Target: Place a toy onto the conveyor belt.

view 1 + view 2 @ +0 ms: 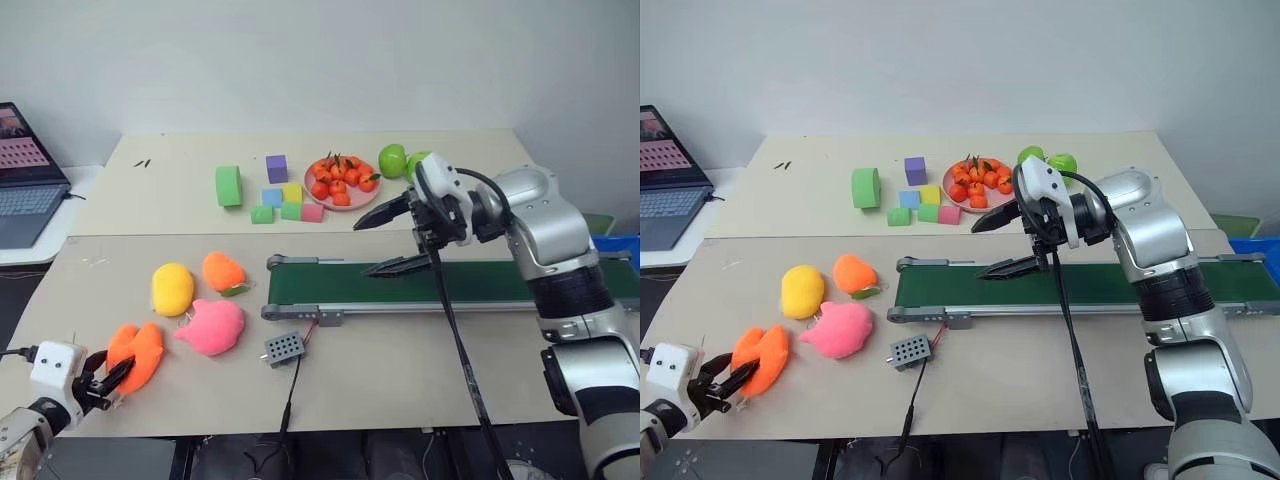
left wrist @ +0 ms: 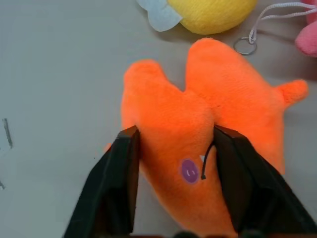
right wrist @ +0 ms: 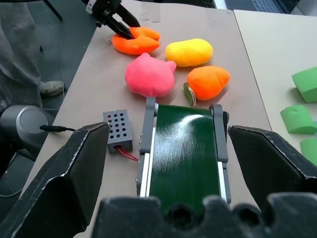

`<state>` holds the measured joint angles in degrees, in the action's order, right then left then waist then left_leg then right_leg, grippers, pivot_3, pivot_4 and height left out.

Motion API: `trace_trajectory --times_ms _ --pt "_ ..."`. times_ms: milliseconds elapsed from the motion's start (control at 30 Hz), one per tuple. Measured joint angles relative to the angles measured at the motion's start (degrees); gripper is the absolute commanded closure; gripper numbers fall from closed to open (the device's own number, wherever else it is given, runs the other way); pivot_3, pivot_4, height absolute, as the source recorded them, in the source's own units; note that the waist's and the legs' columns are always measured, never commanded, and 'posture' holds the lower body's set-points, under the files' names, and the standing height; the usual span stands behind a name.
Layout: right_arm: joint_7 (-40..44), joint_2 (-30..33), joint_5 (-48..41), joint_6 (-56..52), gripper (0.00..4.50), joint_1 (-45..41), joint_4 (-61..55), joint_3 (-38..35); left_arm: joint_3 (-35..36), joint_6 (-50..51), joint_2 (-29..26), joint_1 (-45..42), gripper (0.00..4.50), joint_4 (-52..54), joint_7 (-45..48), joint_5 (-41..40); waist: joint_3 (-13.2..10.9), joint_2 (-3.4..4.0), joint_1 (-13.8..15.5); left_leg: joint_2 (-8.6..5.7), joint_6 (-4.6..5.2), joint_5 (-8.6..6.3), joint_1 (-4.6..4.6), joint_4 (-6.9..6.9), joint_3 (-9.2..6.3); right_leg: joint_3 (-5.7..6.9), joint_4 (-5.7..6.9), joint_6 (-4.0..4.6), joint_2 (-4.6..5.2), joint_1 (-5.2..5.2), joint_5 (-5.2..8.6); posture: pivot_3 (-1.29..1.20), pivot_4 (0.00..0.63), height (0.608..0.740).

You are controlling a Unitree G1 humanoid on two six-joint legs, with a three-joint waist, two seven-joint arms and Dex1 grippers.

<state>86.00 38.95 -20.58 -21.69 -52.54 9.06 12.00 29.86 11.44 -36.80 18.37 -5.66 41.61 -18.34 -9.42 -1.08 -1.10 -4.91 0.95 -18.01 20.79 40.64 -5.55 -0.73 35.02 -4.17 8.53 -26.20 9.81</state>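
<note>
Toy [image 2: 198, 144]: we find the neon-orange lobed plush lying on the table, well off the near-left end of the conveyor belt, past the pink plush.
Left gripper [image 2: 173, 148]: we see its two black fingers set one on each side of the toy's nearer lobe and pressing the fabric; we record it as gripping the toy, which rests on the tabletop.
Marking on toy: we note a small round purple patch between the fingers; we cannot read any writing on it.
Conveyor belt [image 1: 450, 283]: dark green belt in a grey frame, nothing lying on it.
Right gripper [image 1: 392, 240]: held above the left end of the conveyor belt, fingers spread wide with nothing between them.
Grey box [image 1: 283, 347]: perforated, just in front of the belt's left end, joined to it by a red wire.
Pink plush [image 1: 211, 326]: left of the belt end, near the toy.
Yellow plush [image 1: 172, 288]: beyond the toy, left of the belt.
Leafed orange plush [image 1: 223, 272]: close to the belt's left end.
Laptop [image 1: 25, 170]: far left of the belt, open; we cannot read its screen.
</note>
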Motion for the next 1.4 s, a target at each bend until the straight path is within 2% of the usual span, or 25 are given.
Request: trace_trajectory --times_ms 333,533,700,900,1033,1267,1333,1367,1400 --pt "0.04 0.1 -0.01 -0.01 0.0 0.02 -0.32 -0.05 1.66 4.74 0.89 -3.77 2.97 2.17 -5.34 -2.27 -0.01 -0.02 0.18 0.03 -0.02 0.01 -0.03 0.0 0.0 0.03 0.01 0.07 -0.01 0.02 -0.04 0.0 0.15 0.74" --pt "0.1 0.06 0.05 0.0 0.0 0.01 0.03 -0.04 6.88 10.6 -0.91 -9.64 2.97 10.08 -9.79 -7.08 -0.01 -0.06 0.19 0.02 -0.29 0.09 0.04 0.0 -0.01 0.04 -0.05 0.07 -0.01 -0.02 -0.04 0.0 0.15 0.74" --pt "0.13 0.04 0.14 0.04 0.0 0.0 0.57 -0.03 7.37 14.9 -1.77 -12.86 2.97 14.83 -11.41 -9.4 -0.01 -0.06 -0.05 0.02 -0.28 0.06 0.13 0.0 0.0 0.05 -0.06 0.07 -0.02 -0.07 -0.04 0.0 0.15 0.74" --pt "0.0 -0.09 0.19 0.08 0.0 -0.05 0.52 -0.02 3.19 20.71 -4.33 -20.5 2.97 21.01 -11.44 -13.26 -0.02 -0.08 0.31 -0.01 -0.31 0.08 0.11 0.03 -0.01 0.06 -0.06 0.07 -0.02 -0.02 -0.04 0.0 0.15 0.74" --pt "-0.62 0.2 0.18 0.04 0.0 0.17 -0.37 -0.08 -4.01 25.39 -5.79 -27.76 2.97 23.67 -9.9 -15.67 -0.02 -0.08 0.28 -0.09 -0.31 0.08 0.18 0.04 -0.02 0.07 -0.01 0.07 -0.02 -0.06 -0.04 0.0 0.15 0.74" --pt "-2.48 2.46 -0.09 -1.62 0.0 3.48 -3.64 -1.67 -5.68 28.08 -7.09 -30.83 2.97 22.74 -9.05 -16.47 -0.02 -0.08 -0.91 -0.06 -0.31 0.08 0.29 0.02 -0.02 0.08 -0.02 0.07 -0.07 -0.15 -0.05 0.0 0.15 0.74" --pt "-2.73 2.46 -0.48 -2.03 0.0 3.79 -4.52 -1.67 -5.38 28.35 -7.18 -30.7 2.43 20.03 -10.15 -15.01 -0.02 -0.08 -1.11 -0.06 -0.32 0.09 0.28 0.04 -0.02 0.07 -0.06 0.07 -0.08 -0.14 -0.05 0.0 0.15 0.74" --pt "-2.74 2.46 -0.49 -2.04 0.0 3.79 -4.54 -1.67 -5.34 28.36 -7.19 -30.67 2.34 19.86 -10.23 -14.93 -0.02 -0.08 -1.11 -0.06 -0.32 0.09 0.28 0.04 -0.02 0.07 -0.06 0.07 -0.08 -0.14 -0.05 0.0 0.15 0.74" --pt "-2.8 2.45 -0.5 -2.1 0.0 3.79 -4.61 -1.67 -4.97 28.5 -7.3 -30.22 1.95 19.05 -10.94 -14.31 -0.02 -0.08 -1.12 -0.06 -0.32 0.09 0.27 0.05 -0.02 0.07 -0.06 0.07 -0.08 -0.14 -0.05 0.0 0.15 0.74"
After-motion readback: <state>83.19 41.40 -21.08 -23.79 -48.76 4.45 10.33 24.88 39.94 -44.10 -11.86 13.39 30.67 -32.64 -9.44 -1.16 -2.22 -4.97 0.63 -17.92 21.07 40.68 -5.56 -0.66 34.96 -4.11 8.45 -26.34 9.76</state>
